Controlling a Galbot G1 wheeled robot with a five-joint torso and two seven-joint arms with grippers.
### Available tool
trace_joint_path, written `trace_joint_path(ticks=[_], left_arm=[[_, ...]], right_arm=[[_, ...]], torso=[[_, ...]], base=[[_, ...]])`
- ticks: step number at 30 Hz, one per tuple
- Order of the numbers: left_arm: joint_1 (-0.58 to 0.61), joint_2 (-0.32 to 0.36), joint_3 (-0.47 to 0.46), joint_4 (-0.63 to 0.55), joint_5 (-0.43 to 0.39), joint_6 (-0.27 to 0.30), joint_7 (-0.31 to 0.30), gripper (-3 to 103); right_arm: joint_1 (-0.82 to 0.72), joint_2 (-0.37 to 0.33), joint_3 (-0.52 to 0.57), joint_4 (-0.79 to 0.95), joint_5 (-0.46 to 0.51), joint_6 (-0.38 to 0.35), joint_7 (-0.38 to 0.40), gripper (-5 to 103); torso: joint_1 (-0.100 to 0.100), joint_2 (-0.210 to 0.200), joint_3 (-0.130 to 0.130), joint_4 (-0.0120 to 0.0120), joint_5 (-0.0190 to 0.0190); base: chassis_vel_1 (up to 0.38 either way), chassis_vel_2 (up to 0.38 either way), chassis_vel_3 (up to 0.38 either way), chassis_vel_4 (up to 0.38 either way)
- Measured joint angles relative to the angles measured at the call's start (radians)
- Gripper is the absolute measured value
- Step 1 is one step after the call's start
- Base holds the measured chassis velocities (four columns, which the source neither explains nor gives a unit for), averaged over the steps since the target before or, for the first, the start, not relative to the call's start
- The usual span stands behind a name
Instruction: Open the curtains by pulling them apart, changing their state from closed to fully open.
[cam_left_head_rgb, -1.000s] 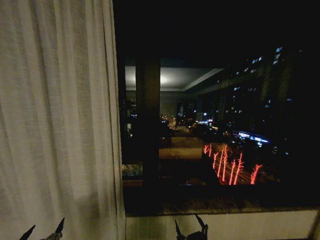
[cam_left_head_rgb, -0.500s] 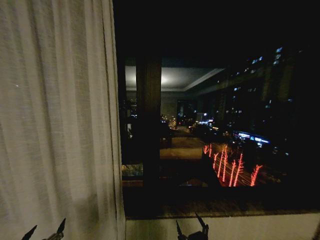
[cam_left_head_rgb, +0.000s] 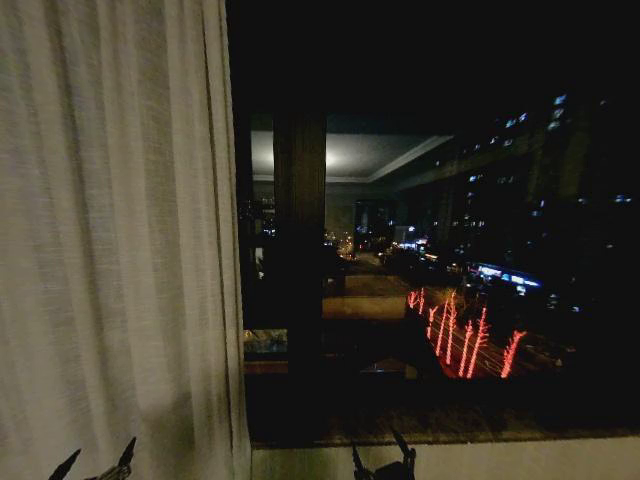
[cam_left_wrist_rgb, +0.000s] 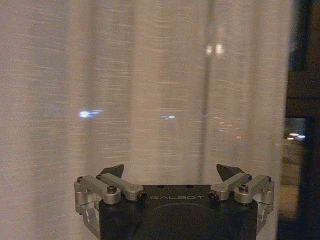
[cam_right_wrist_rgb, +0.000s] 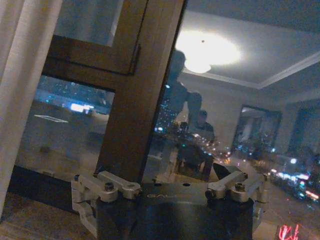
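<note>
Sheer cream fabric, finely woven and falling in soft vertical pleats, made up the curtains (cam_left_head_rgb: 115, 240); one panel hung over the left part of the window (cam_left_head_rgb: 440, 270), its edge beside the dark wooden mullion (cam_left_head_rgb: 297, 250), with bare night glass to the right. Compared with half a second before, the whole scene sat slightly lower and rightward, a shift of my head camera. My left gripper (cam_left_wrist_rgb: 170, 172) hovered just before the pleats, fingers spread wide, gripping nothing. My right gripper (cam_right_wrist_rgb: 167, 175) faced the uncovered glass, likewise spread and empty, above the pale sill (cam_left_head_rgb: 450, 462).
</note>
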Motion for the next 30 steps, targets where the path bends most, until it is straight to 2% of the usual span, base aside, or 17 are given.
trace_joint_path(ticks=[3, 5, 8, 9, 10, 11, 12, 13, 14, 18, 19, 20, 23, 25, 26, 28, 30], left_arm=[[-0.047, 0.047, 0.033, 0.038, 0.0, 0.012, 0.03, 100], [-0.103, 0.108, 0.08, 0.079, -0.011, 0.044, 0.034, 100], [-0.127, 0.141, 0.103, 0.105, -0.024, 0.049, 0.036, 100], [-0.161, 0.202, 0.138, 0.15, -0.045, 0.052, 0.052, 100], [-0.188, 0.258, 0.173, 0.188, -0.055, 0.047, 0.071, 100], [-0.188, 0.258, 0.173, 0.188, -0.055, 0.047, 0.071, 100], [-0.206, 0.3, 0.198, 0.212, -0.064, 0.041, 0.089, 100], [-0.212, 0.314, 0.206, 0.219, -0.068, 0.04, 0.096, 100], [-0.224, 0.348, 0.227, 0.237, -0.086, 0.033, 0.129, 100], [-0.251, 0.396, 0.278, 0.267, -0.107, 0.023, 0.167, 100], [-0.272, 0.412, 0.307, 0.284, -0.112, 0.016, 0.172, 100], [-0.326, 0.436, 0.369, 0.324, -0.123, 0.001, 0.176, 100], [-0.386, 0.452, 0.42, 0.359, -0.132, 0.0, 0.169, 100], [-0.475, 0.456, 0.484, 0.406, -0.135, 0.004, 0.104, 100], [-0.475, 0.456, 0.484, 0.406, -0.135, 0.004, 0.104, 100], [-0.547, 0.445, 0.533, 0.443, -0.136, 0.008, 0.033, 100], [-0.568, 0.438, 0.554, 0.453, -0.136, 0.009, 0.012, 100]], right_arm=[[-0.002, 0.0, -0.007, -0.003, -0.023, 0.005, 0.001, 100], [-0.007, 0.0, -0.013, -0.003, -0.031, 0.01, 0.001, 100], [-0.008, 0.0, -0.013, -0.003, -0.033, 0.016, 0.001, 100], [-0.008, 0.0, -0.014, -0.005, -0.038, 0.025, 0.0, 100], [-0.008, 0.0, -0.015, -0.01, -0.048, 0.037, -0.001, 100], [-0.008, 0.0, -0.015, -0.01, -0.048, 0.037, -0.001, 100], [-0.01, 0.0, -0.019, -0.013, -0.057, 0.043, -0.001, 100], [-0.011, 0.0, -0.023, -0.014, -0.06, 0.045, -0.001, 100], [-0.013, 0.0, -0.035, -0.019, -0.069, 0.049, -0.002, 100], [-0.015, 0.0, -0.049, -0.025, -0.085, 0.057, -0.002, 100], [-0.017, 0.0, -0.051, -0.026, -0.091, 0.06, -0.002, 100], [-0.021, 0.0, -0.051, -0.024, -0.097, 0.063, -0.002, 100], [-0.025, 0.0, -0.047, -0.015, -0.1, 0.063, -0.003, 100], [-0.029, 0.0, -0.038, -0.006, -0.105, 0.063, -0.004, 100], [-0.029, 0.0, -0.038, -0.006, -0.105, 0.063, -0.004, 100], [-0.033, 0.0, -0.033, -0.001, -0.109, 0.064, -0.004, 100], [-0.035, 0.0, -0.033, 0.0, -0.112, 0.064, -0.004, 100]], torso=[[0.0, 0.0, 0.0, -0.0004, 0.0], [0.0, 0.0, 0.0, -0.0005, -0.0001], [0.0, 0.0, 0.0, -0.0004, -0.0003], [0.0, 0.0, 0.0, -0.0005, -0.0003], [0.0, 0.0, 0.0, -0.0004, -0.0003], [0.0, 0.0, 0.0, -0.0004, -0.0003], [0.0, 0.0, 0.0, -0.0004, -0.0003], [0.0, 0.0, 0.0, -0.0006, -0.0002], [0.0, 0.0, 0.0, -0.0003, 0.0], [0.0, 0.0, 0.0, 0.0003, 0.0], [0.0, 0.0, 0.0, 0.0004, 0.0001], [0.0, 0.0, 0.0, -0.0004, -0.0003], [0.0, 0.0, 0.0, -0.0002, -0.0001], [0.0, 0.0, 0.0, -0.0005, -0.0002], [0.0, 0.0, 0.0, -0.0005, -0.0002], [0.0, 0.0, 0.0, -0.0004, 0.0], [0.0, 0.0, 0.0, -0.0005, 0.0]], base=[[0.0, 0.0, 0.0, 0.0], [0.0, 0.0, 0.0, 0.0], [0.0, 0.0, 0.0, 0.0], [0.0, 0.0, 0.0, 0.0], [0.0, 0.0, 0.0, 0.0], [0.0, 0.0, 0.0, 0.0], [0.0, 0.0, 0.0, 0.0], [0.0, 0.0, 0.0, 0.0], [0.0, 0.0, 0.0, 0.0], [0.0, 0.0, 0.0, 0.0], [0.0, 0.0, 0.0, 0.0], [0.0, 0.0, 0.0, 0.0], [0.0, 0.0, 0.0, 0.0], [0.0, 0.0, 0.0, 0.0], [0.0, 0.0, 0.0, 0.0], [0.0, 0.0, 0.0, 0.0], [0.0, 0.0, 0.0, 0.0]])
